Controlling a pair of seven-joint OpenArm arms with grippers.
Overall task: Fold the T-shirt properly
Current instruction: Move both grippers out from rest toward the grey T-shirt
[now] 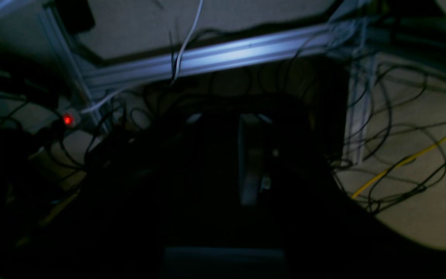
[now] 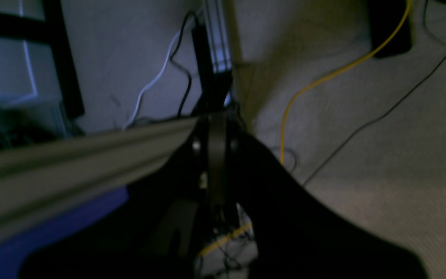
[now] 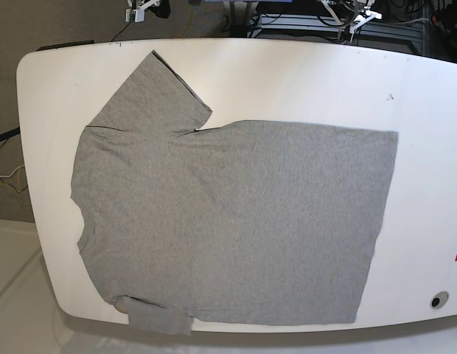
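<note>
A white table [image 3: 236, 70] with rounded corners fills most of the base view, standing on a pale floor [image 3: 11, 295]; along its far edge lie dark cables and bits of metal framing, and a small dark round fitting [image 3: 435, 300] sits near its front corner at that view's right; nothing that could hold anything shows on it. Spread flat across the table lies the T-shirt [image 3: 236, 221], heather grey and plain on the side facing up, its neck end toward the base view's left and its straight hem toward the right; one short sleeve [image 3: 151, 92] reaches toward the table's far edge, and the other sleeve [image 3: 158, 316] hangs slightly over the near edge. Both grippers show only in small part at the top edge of the base view, beyond the table's far edge, and the shirt appears in neither wrist view, so it lies well apart from both grippers. The left wrist view looks down at a carpeted floor with an aluminium frame rail [image 1: 223, 58], tangled black cables, a yellow cable [image 1: 409, 159] and a small red light [image 1: 67, 120]; the left gripper [image 1: 252, 162] is a dark mass there (too dim to tell how its jaws stand). The right wrist view shows similar carpet and another yellow cable [image 2: 316, 83]; the right gripper [image 2: 217, 155] has its jaws pressed together on nothing.
</note>
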